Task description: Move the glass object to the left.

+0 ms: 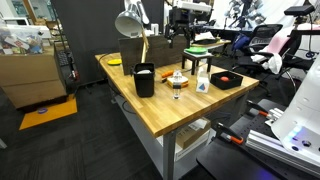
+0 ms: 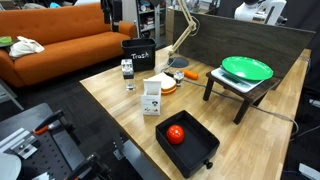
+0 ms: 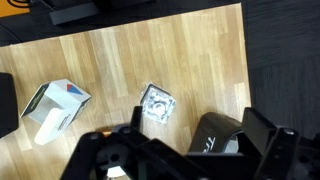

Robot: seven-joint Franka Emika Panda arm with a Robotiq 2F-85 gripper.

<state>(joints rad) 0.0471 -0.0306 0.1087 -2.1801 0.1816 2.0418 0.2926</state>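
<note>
The glass object is a small clear square shaker standing on the wooden table, between a black container and a small white carton. It also shows in an exterior view and from above in the wrist view. My gripper is open and empty, well above the table. Its dark fingers frame the bottom of the wrist view, over the black container and just beside the shaker. In an exterior view the gripper hangs high over the back of the table.
A flat orange block lies near the white carton. A black tray holds a red ball. A green plate sits on a small stand. A desk lamp leans over the back. The table edge is close.
</note>
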